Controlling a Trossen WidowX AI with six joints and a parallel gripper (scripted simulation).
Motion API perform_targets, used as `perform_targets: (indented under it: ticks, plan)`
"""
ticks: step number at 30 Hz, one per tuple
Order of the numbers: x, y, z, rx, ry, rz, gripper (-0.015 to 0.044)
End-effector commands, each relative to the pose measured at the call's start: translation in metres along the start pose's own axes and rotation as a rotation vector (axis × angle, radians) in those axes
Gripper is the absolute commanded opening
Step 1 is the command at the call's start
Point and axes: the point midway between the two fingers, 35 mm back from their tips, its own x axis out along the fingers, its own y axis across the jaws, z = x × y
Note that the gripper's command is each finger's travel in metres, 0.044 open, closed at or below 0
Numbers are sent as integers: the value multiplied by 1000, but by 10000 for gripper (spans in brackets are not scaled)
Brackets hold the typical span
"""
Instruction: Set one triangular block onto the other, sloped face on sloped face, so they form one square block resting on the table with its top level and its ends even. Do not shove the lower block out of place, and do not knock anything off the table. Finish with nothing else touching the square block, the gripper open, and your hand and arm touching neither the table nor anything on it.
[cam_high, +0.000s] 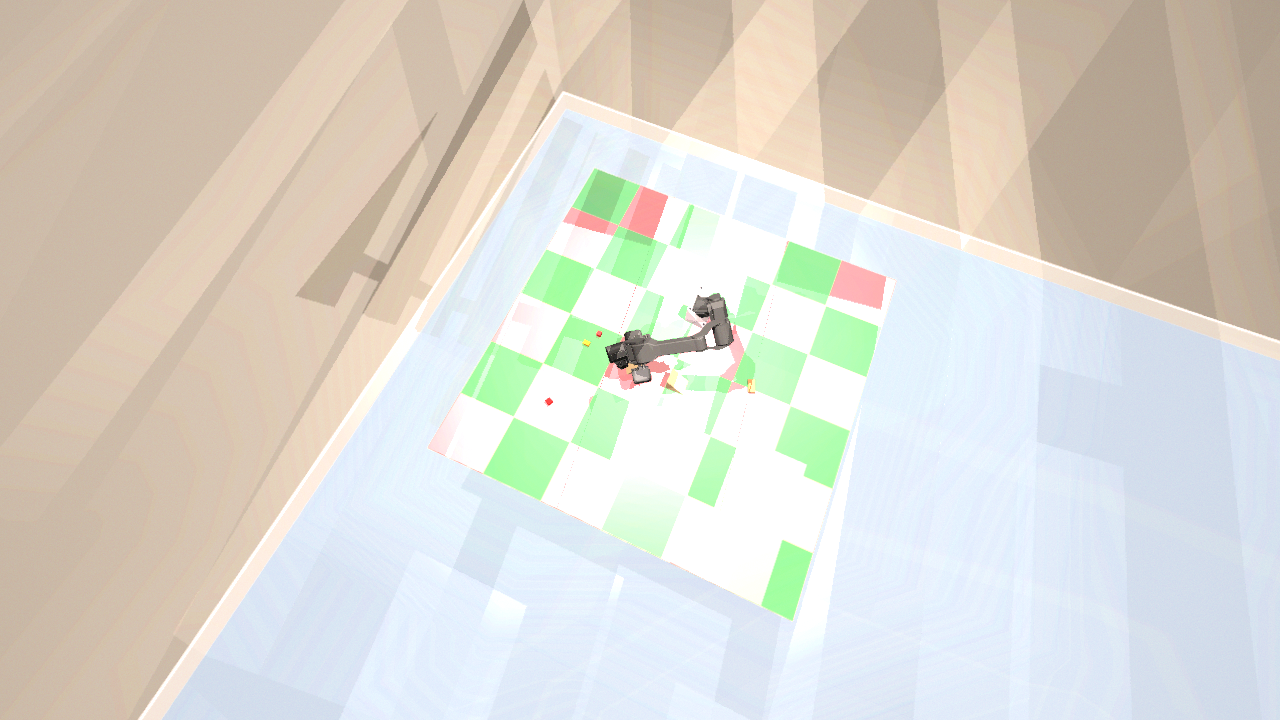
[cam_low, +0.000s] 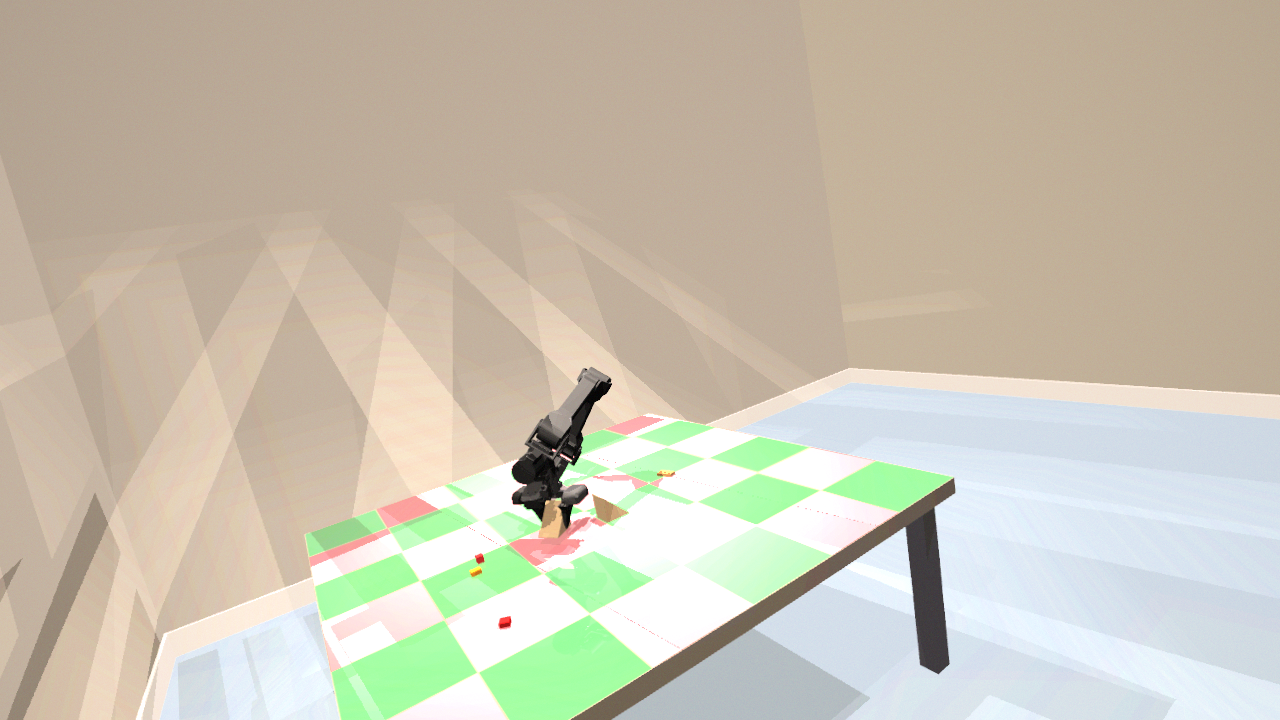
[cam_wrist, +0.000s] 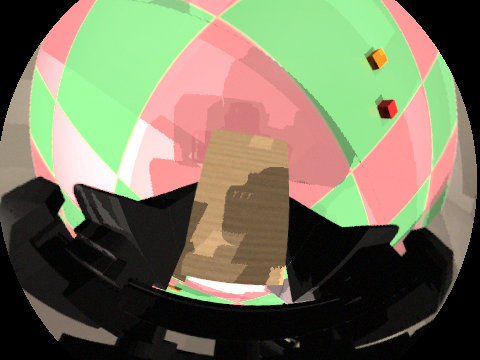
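Observation:
One wooden triangular block (cam_low: 552, 522) (cam_wrist: 242, 220) is between my fingers, its broad face towards the wrist camera. My gripper (cam_low: 554, 514) (cam_wrist: 240, 191) is shut on it and holds it a little above the checkered table (cam_high: 644, 456) (cam_low: 680, 608). In the top view the arm hides most of the held block. The other triangular block (cam_high: 675, 383) (cam_low: 609, 509) stands on the table beside the hand, apart from the held one. It does not show clearly in the wrist view. The two blocks do not touch.
A red cube (cam_high: 598, 334) (cam_low: 479, 557) (cam_wrist: 388, 109) and a yellow-orange piece (cam_high: 586, 342) (cam_low: 475, 571) (cam_wrist: 378, 59) lie close together on the table. Another red piece (cam_high: 548, 401) (cam_low: 504, 622) lies apart. An orange piece (cam_high: 750, 385) (cam_low: 665, 472) lies beyond the free block.

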Motion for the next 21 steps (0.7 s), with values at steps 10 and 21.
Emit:
perform_targets:
  ticks: [10,21]
  plan:
    - [-1,-1,1,355,-1,6,0]
    - [-1,-1,1,635,0,9,0]
